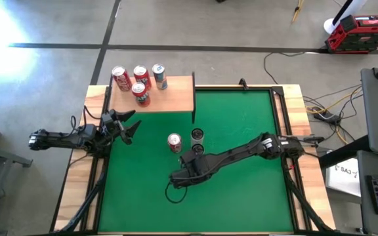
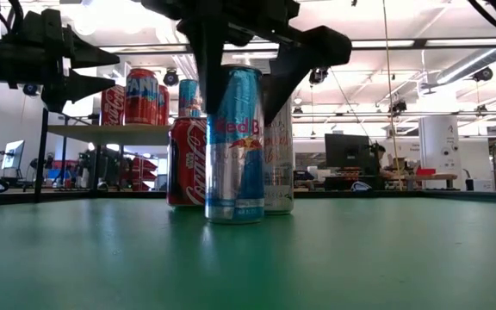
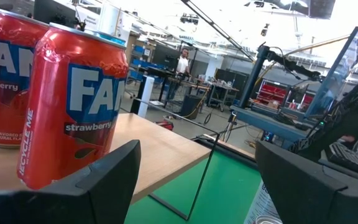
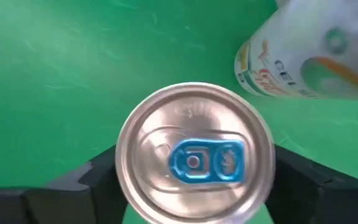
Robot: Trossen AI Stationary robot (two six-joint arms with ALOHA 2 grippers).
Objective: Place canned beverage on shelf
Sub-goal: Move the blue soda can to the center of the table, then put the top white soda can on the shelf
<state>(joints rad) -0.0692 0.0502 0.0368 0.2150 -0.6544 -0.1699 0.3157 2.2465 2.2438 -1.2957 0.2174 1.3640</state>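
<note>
Table seen from above, read left to right. At the left edge of the green mat (image 1: 241, 190) we find the left gripper (image 1: 130, 123), its jaws spread wide with nothing between them, just off the near left corner of the shelf (image 1: 176, 98).

The shelf stands at the far left corner of the table and carries four cans. Three are red (image 1: 120, 78) (image 1: 142, 77) (image 1: 141, 94); two of these read as strawberry Fanta in the left wrist view. The fourth is a blue-and-silver can (image 1: 159, 77) to their right.

Three more cans stand upright near the middle of the mat, close together: one Coca-Cola can (image 1: 174, 142), one pale can (image 1: 197, 134) and one Red Bull can (image 2: 234, 146).

The right gripper (image 2: 244, 82) sits over the top of the Red Bull can, which rests on the mat. We cannot tell whether it clamps the can or stands free of it.
</note>
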